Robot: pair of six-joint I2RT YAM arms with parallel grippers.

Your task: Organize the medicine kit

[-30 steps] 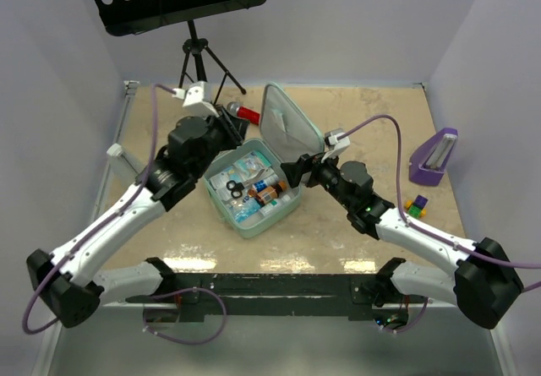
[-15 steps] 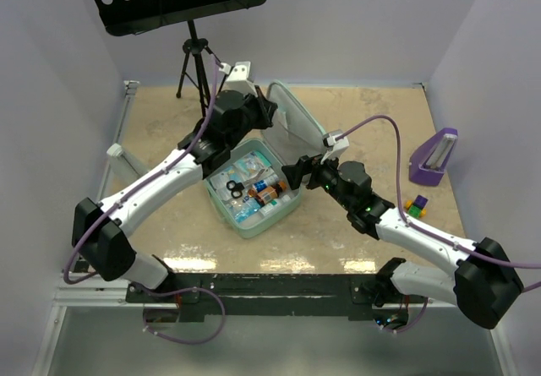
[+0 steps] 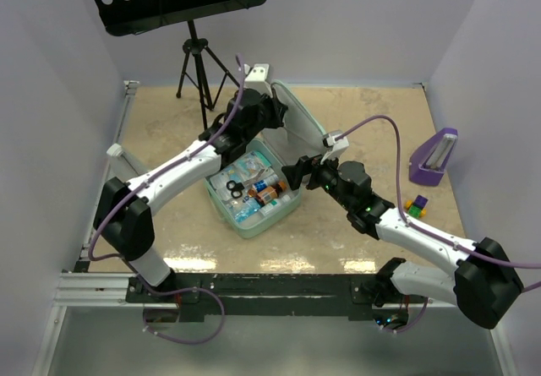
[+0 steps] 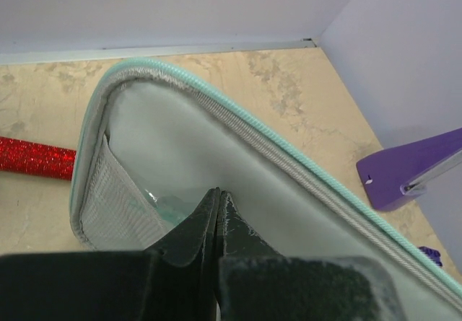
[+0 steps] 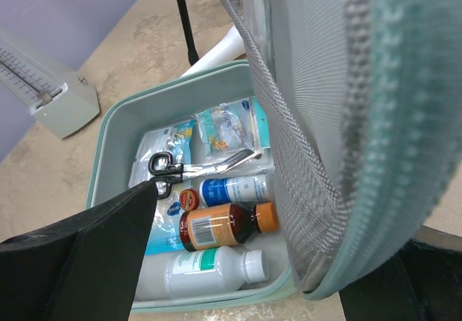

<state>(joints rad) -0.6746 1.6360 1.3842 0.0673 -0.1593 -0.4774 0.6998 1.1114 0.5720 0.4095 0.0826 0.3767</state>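
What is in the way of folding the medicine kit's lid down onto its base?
The left pincer, shut, points at the inner face of the lid, close to it, and the left arm reaches across the open base. The lid would meet them first. The right pincer is open beside the lid's edge.

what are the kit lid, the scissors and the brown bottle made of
Kit lid: seemingly semi-rigid moulded shell, matte mint, with a zipper rim and grey mesh pocket.
Scissors: shiny metal blades, black probably plastic handles.
Brown bottle: translucent amber, plastic or glass, cannot tell; orange cap.
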